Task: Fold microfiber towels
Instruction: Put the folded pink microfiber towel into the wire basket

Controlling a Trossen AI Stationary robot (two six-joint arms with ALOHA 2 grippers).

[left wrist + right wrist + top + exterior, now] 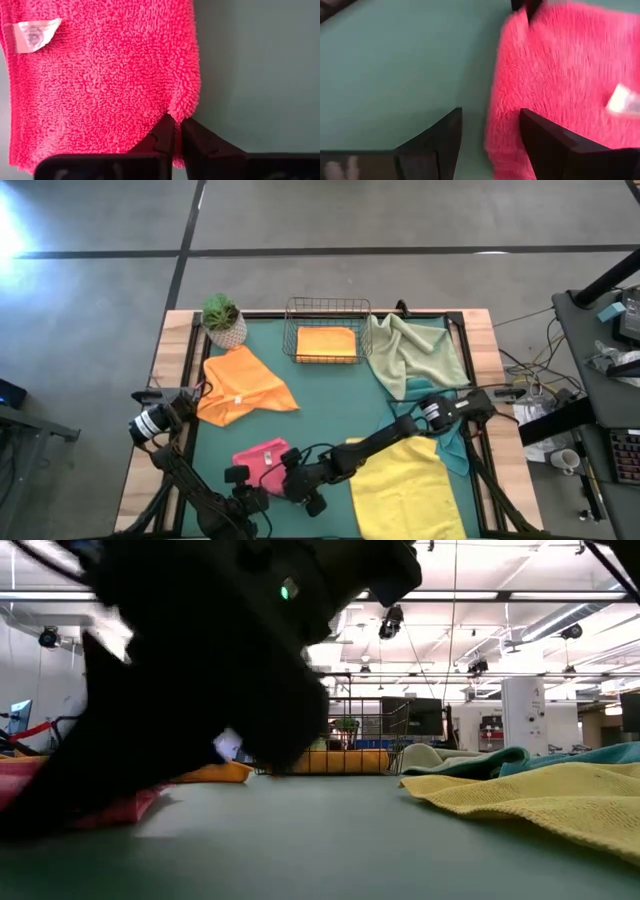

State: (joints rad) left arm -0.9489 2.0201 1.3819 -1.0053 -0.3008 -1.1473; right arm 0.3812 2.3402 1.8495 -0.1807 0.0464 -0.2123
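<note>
The pink towel [263, 459] lies on the green mat [330, 405] near the front edge, its white label [35, 32] up. My left gripper [175, 131] is shut at one of the towel's corners and also shows in the right wrist view [524, 7]. My right gripper [490, 131] is open, low over the towel's [560, 75] side edge. One finger is over the cloth, the other over bare mat; whether it touches, I cannot tell. An orange towel [245, 387], a sage one [415, 352], a teal one [452, 442] and a yellow one [405, 485] lie around. My left gripper pinches the pink towel at the edge of a corner [176, 111] between its two fingertips [162, 135]. The fingers come steeply from above. One layer or several, I cannot tell. The rest of the towel lies flat on the mat.
A wire basket [327, 330] at the back holds a folded orange towel [327, 344]. A potted plant [224, 322] stands at the back left. Bare mat shows in the middle. In the low view a dark arm [200, 660] fills the left.
</note>
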